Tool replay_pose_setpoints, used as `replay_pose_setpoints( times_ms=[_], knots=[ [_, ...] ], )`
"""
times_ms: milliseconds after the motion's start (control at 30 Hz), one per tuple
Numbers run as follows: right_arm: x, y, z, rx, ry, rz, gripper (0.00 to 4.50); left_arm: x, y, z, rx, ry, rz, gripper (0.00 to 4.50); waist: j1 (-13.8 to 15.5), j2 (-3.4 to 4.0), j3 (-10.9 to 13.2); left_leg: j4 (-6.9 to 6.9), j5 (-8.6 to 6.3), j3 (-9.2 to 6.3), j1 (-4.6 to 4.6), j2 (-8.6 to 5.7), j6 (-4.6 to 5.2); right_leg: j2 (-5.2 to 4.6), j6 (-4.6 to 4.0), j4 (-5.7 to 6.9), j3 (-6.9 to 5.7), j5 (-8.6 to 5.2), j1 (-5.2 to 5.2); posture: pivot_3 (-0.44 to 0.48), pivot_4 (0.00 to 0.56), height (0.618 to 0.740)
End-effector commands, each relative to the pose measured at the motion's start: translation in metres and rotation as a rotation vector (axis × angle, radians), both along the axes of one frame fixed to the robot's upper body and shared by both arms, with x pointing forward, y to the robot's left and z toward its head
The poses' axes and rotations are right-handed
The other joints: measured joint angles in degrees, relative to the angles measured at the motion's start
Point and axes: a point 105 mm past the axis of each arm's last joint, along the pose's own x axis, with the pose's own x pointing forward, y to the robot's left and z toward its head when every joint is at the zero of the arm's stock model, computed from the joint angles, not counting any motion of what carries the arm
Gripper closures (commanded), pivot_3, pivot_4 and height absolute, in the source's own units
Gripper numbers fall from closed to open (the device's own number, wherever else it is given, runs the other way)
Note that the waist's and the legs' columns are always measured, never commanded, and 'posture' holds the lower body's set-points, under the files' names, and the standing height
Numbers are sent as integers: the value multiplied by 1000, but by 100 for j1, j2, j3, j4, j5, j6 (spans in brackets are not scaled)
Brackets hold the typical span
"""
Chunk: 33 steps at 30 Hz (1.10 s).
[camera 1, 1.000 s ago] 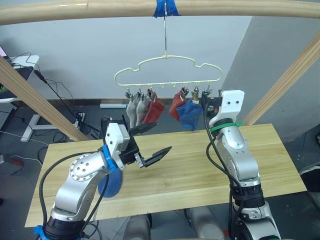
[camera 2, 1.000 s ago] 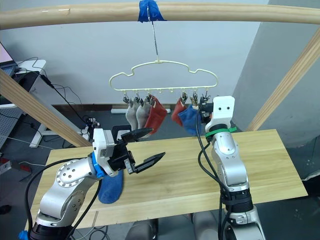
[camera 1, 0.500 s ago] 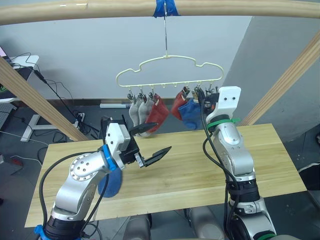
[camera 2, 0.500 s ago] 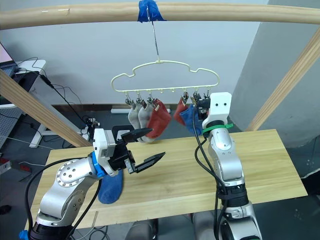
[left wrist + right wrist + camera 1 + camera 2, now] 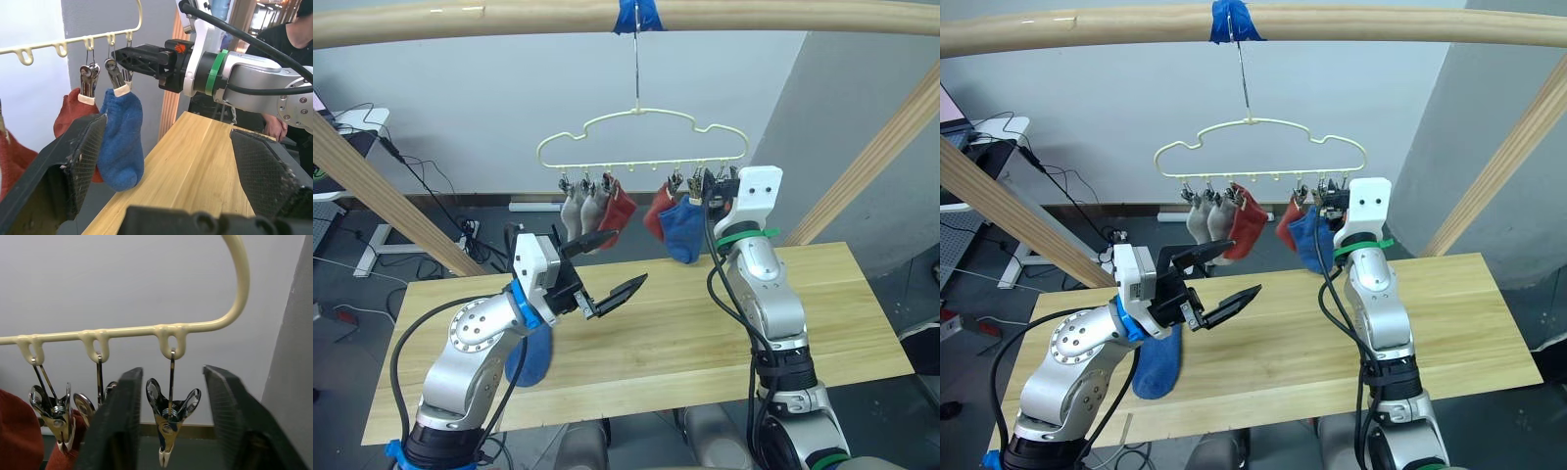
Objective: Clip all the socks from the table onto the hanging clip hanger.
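The right gripper (image 5: pixel 168 431), fingers closing, straddled the cream wire hanger's empty end metal clip (image 5: pixel 170 423); the last blue knit sock (image 5: pixel 1157 360) lay at the left gripper's (image 5: pixel 1214 282) seven o'clock.

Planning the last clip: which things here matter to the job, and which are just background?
Job:
- clip hanger
- five hung socks
- blue sock on table
- empty end clip
- left gripper
- right gripper

Background:
- wooden rail
- floor cables
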Motion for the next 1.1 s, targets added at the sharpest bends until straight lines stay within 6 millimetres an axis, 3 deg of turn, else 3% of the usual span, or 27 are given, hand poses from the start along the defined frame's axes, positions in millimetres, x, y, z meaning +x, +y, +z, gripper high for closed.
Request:
replay_pose_setpoints(
  times_ms=[33, 133, 367, 600, 733, 900, 1000, 1100],
  knots=[
    [-3, 1, 13, 23, -49, 12, 3843, -7, -4, 12, -15, -55, -22, 0, 0, 0, 0, 0, 0, 0, 0, 0, 0, 0, 0, 0, 0, 0, 0, -84, 252, 740],
    [-3, 0, 13, 23, -49, 15, 4485, -7, -5, 11, -13, -53, -24, 0, 0, 0, 0, 0, 0, -1, 0, 0, 0, 0, 0, 1, 0, 0, 0, -85, 254, 740],
    [-3, -4, 15, -4, -37, 60, 4485, -7, -6, 10, -9, -49, -26, 0, 1, 1, 0, 0, 0, 0, 0, 0, 0, 0, 1, 0, 0, -1, 0, -91, 257, 740],
    [-16, -29, 22, -151, 185, 454, 4485, 3, 13, -16, 57, 47, 76, 0, 75, 3, 28, 2, 0, -1, -2, -2, 0, -2, 2, -2, -1, -2, 2, -108, 261, 740],
    [-22, -34, 23, -176, 291, 555, 4485, 8, 26, -26, 70, 98, 148, 0, 81, 3, 33, -2, -1, 0, 2, 1, 1, 2, 5, -2, -1, -10, 2, -109, 255, 740],
    [-38, -25, 27, -109, 464, 769, 4485, 33, 93, -62, 104, 224, 535, 0, 91, 4, 38, 1, -1, 0, 0, -1, 1, 0, 20, -2, -1, -17, 2, -105, 248, 740],
    [-42, -20, 35, -46, 494, 820, 4485, 32, 125, -92, 183, 310, 684, 0, 88, 4, 39, 1, -1, -3, -3, -1, 2, 0, 20, -4, -5, -18, 1, -105, 247, 740],
    [-41, -18, 41, 2, 501, 817, 4485, 31, 147, -104, 221, 340, 779, 0, 96, 4, 39, 0, -1, 0, -17, -1, 2, -1, -4, -3, -2, -3, -17, -105, 247, 740]
  ],
)
